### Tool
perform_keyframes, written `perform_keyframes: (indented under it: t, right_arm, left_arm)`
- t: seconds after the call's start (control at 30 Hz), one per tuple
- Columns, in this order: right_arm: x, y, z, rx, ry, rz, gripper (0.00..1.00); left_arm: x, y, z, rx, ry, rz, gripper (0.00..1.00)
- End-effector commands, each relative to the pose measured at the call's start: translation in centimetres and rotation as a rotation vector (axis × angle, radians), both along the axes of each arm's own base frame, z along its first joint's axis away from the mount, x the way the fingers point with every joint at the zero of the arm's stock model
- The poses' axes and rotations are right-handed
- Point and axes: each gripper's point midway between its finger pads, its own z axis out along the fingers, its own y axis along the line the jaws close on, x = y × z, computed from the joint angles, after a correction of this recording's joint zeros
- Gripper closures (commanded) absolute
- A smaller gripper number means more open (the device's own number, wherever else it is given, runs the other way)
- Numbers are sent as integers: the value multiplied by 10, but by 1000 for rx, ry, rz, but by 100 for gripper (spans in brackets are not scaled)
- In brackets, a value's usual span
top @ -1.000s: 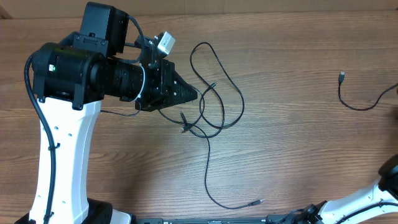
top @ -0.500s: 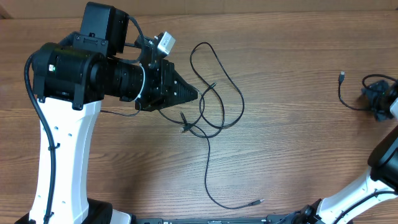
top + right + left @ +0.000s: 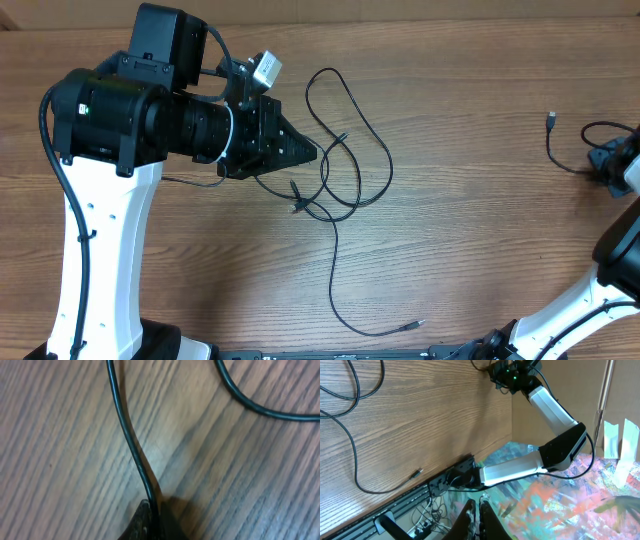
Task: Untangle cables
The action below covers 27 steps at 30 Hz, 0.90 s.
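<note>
Wooden table (image 3: pixel 55 465), cable (image 3: pixel 129 435) in right gripper (image 3: pixel 151 508)

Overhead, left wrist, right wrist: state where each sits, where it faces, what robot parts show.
Overhead: above the table, facing straight down; left arm, right arm, tangled cables.
Left wrist: on left arm, facing across table toward right arm; left pincer shut at bottom.
Right wrist: low over the table, facing down; right pincer shut on black cable.
Shared: overhead and left wrist both show the long cable's plug end.
</note>
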Motion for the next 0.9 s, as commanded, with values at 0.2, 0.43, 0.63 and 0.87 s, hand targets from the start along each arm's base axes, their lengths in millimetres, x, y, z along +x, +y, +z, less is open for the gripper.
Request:
perform_keyframes:
  t: [0.2, 0.43, 0.63, 0.87]
  right_arm:
    - [-17, -39, 14, -183, 73, -115, 96]
    - [-35, -86, 35, -237, 14, -218, 96]
    - [-91, -146, 54, -269, -5, -377, 96]
    - [-136, -184, 60, -193, -128, -432, 13]
  left_arm:
    - [-8, 0, 9, -6, -25, 3, 96]
    - [-7, 1, 9, -4, 0, 27, 95]
    - [-2, 6, 3, 35, 23, 75, 95]
    - [-3, 6, 3, 34, 31, 80, 94]
